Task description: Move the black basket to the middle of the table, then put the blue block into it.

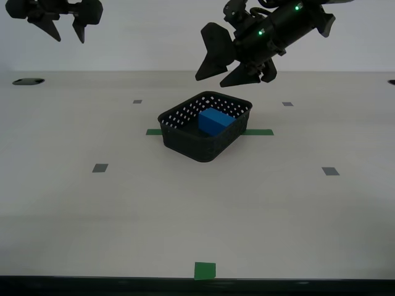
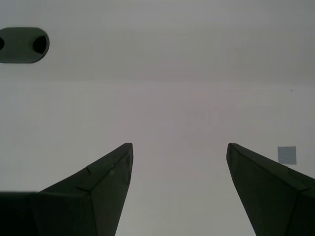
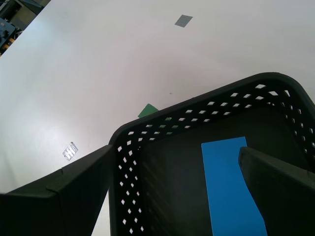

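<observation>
The black basket (image 1: 185,140) stands near the middle of the table (image 1: 185,216), across the green tape strip (image 1: 259,132). The blue block (image 1: 215,121) lies inside it. My first gripper (image 1: 210,81) hangs open and empty just above the basket's far side. In the first wrist view its fingers frame the basket (image 3: 147,196) and the block (image 3: 229,191), with my first gripper (image 3: 177,150) clear of both. My second gripper (image 1: 70,41) is open and empty, raised at the exterior view's far left. In the second wrist view my second gripper (image 2: 179,145) sees only bare table.
A green square (image 1: 205,270) marks the front edge. Small grey squares (image 1: 100,168) (image 1: 330,171) dot the tabletop. An oval cable hole (image 1: 28,81) sits at the far left and also shows in the second wrist view (image 2: 22,45).
</observation>
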Tool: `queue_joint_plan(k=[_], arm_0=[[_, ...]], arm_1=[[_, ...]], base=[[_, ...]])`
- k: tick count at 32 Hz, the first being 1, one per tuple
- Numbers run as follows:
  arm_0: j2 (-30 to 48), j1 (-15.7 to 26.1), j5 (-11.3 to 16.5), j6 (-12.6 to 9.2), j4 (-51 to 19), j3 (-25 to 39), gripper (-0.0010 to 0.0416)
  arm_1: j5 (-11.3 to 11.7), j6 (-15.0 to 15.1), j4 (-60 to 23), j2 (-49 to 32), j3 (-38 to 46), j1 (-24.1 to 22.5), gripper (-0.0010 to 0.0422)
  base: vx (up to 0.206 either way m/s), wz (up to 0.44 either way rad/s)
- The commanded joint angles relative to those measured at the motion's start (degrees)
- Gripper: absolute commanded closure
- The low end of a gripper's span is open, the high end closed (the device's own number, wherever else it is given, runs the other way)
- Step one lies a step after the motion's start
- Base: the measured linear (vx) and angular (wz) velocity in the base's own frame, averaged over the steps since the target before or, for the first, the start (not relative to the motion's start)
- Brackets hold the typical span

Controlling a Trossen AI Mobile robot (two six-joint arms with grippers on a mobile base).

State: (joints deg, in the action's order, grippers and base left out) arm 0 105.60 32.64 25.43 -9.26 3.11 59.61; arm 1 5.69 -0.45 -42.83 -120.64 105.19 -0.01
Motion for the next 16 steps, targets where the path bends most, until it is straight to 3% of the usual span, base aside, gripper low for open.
queue_joint_plan(k=[1,16], arm_0=[[-0.02,0.02,-0.02,0.02,0.20,0.02,0.0055],[-0.02,0.02,-0.02,0.02,0.24,0.02,0.0055]], arm_1=[[-0.13,0.07,0.15,0.00,0.04,-0.02,0.0153],[-0.11,0.07,0.79,0.00,0.04,-0.02,0.0153]], base=[[0.000,0.000],[0.000,0.000]])
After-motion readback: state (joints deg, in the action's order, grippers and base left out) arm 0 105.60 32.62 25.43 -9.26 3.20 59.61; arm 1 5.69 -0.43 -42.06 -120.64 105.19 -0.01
